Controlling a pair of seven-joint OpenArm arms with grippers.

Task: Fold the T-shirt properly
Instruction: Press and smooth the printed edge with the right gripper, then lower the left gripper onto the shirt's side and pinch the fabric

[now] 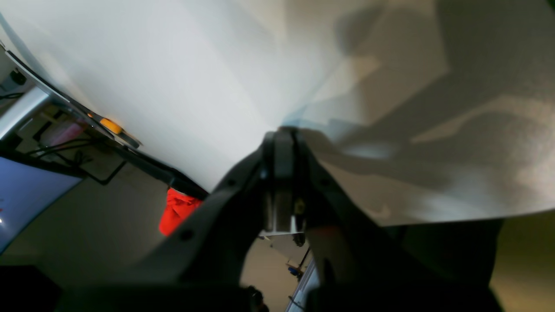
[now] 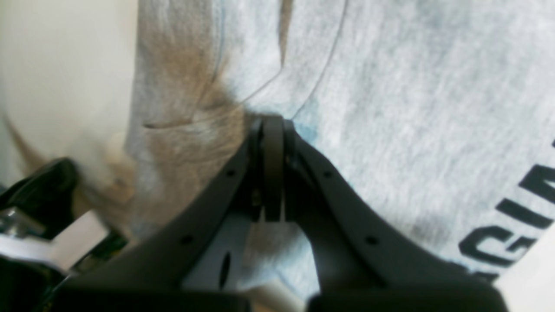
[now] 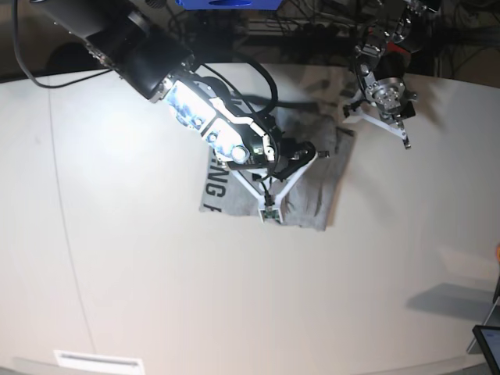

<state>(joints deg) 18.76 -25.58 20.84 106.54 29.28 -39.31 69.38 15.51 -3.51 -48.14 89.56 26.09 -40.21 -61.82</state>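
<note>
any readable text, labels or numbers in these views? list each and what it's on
T-shirt, right wrist view: black block capitals, cut off by the frame edge and the gripper; roughly "GIN" in one row, not a whole word.
T-shirt, base view: dark lettering along its left edge, mostly covered by the arm, roughly "NG"; too small to read with confidence.
Left wrist view: no readable text.
No brands, numbers or signs legible elsewhere.

White table [image 3: 156, 297], red cloth [image 1: 175, 211] below its edge, dim floor [image 1: 99, 225]
</note>
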